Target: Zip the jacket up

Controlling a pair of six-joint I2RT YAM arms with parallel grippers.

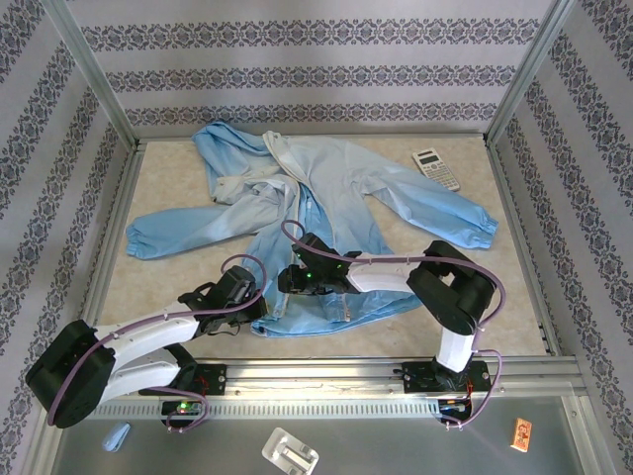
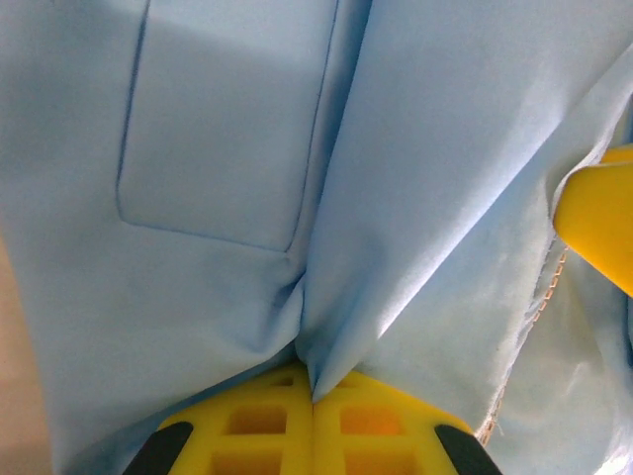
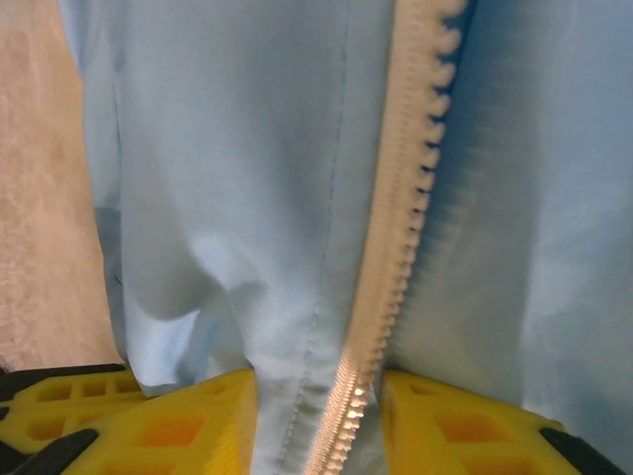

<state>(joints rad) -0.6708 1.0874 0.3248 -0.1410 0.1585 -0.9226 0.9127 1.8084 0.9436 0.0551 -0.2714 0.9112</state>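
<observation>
The jacket (image 1: 326,198) lies spread on the table (image 1: 158,282), hem toward 6 o'clock. The left claw (image 2: 314,401) is clamped on hem fabric. The right claw (image 3: 318,416) stands part-open astride the zipper (image 3: 401,237). Only its lowest stretch seems meshed; toward 12 o'clock it lies unzipped.

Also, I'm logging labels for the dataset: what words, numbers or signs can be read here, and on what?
No text reads clearly.
On the calculator: key and case markings too small to read.
On the orange tag by the right arm's base: print too blurred to read.
On the jacket: no lettering visible.
</observation>
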